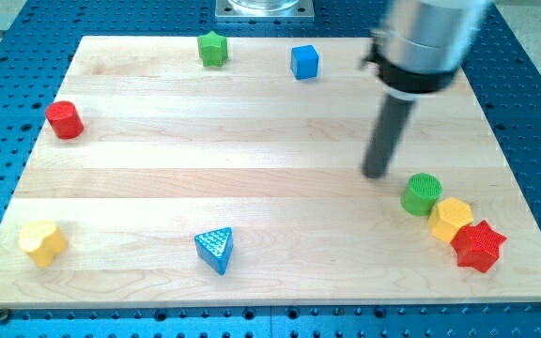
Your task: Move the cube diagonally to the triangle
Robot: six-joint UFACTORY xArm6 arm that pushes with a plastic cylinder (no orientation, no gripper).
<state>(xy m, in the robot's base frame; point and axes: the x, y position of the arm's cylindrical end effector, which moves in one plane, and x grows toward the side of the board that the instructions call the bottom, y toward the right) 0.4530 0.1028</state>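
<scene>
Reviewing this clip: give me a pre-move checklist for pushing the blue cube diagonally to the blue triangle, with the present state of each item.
1. Blue cube in view, near the view's top: ok.
2. Blue triangle in view, near the view's bottom, left of centre: ok.
3. Diagonal path from cube to triangle free of other blocks: ok.
4. My tip placed behind the cube, on its upper right: not ok; it sits well to the cube's lower right, just left of the green cylinder.
5. Tip touching any block: not touching; a gap shows to the green cylinder: ok.
6. Green star out of the push line: ok.
</scene>
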